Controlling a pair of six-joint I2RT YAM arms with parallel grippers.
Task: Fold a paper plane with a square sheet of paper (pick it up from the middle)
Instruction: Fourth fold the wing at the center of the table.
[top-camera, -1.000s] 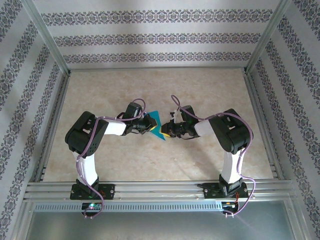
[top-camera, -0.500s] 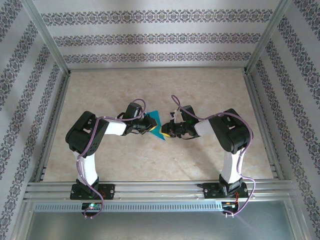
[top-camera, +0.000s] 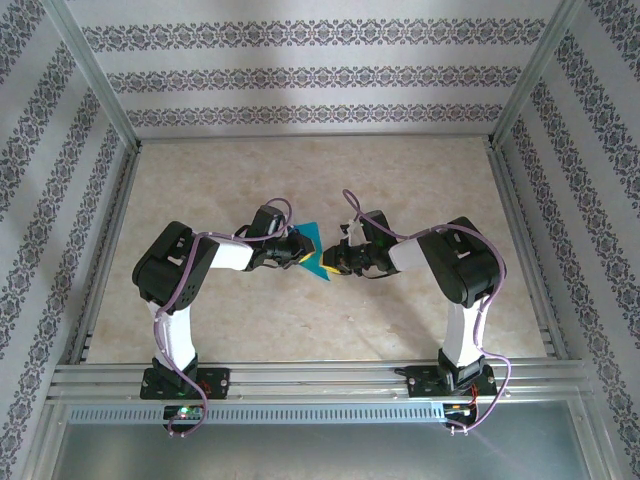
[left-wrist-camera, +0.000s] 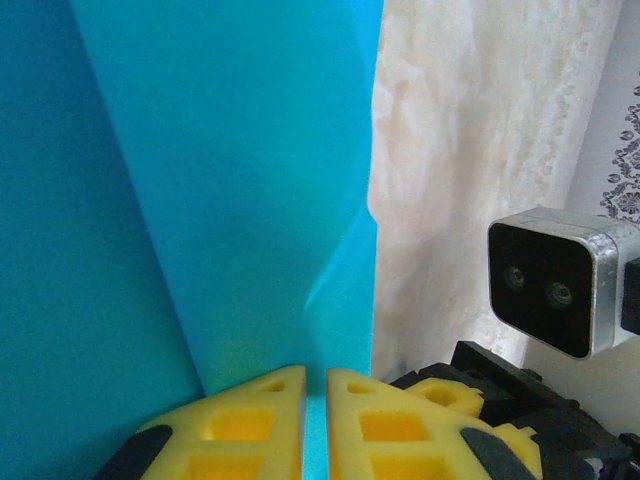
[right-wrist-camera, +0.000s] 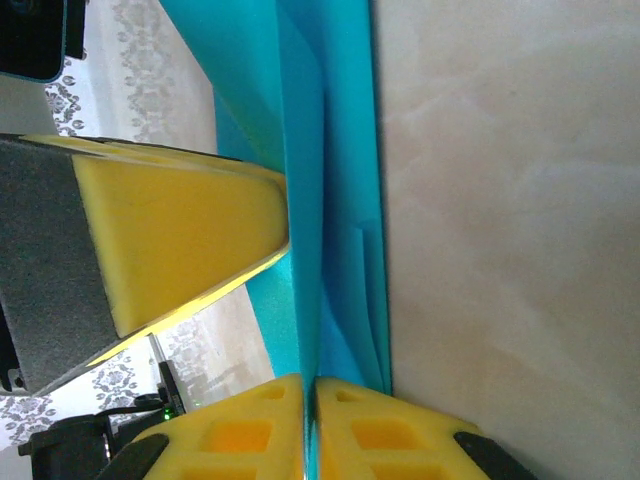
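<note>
The paper (top-camera: 313, 251) was teal-blue, thin and plain. It was folded over, so some parts lay on top of other parts. A long straight crease ran down it in the left wrist view (left-wrist-camera: 240, 180). In the right wrist view (right-wrist-camera: 335, 150) the folded layers stood edge-on, close together. From above it looked like a small pointed shape. It sat between the two arms, over the middle of the pale stone-look table (top-camera: 400, 180). I could not tell if it touched the table.

The left gripper (left-wrist-camera: 316, 378) was pinched almost shut. Its two yellow fingers (left-wrist-camera: 250, 415) had just a thin strip of paper between them. The right gripper (right-wrist-camera: 309, 388) was pinched the same way, with the paper's edge squeezed in the narrow gap. The two grippers were very near each other, left (top-camera: 297, 250) and right (top-camera: 336, 262), each holding one side of the paper.
</note>
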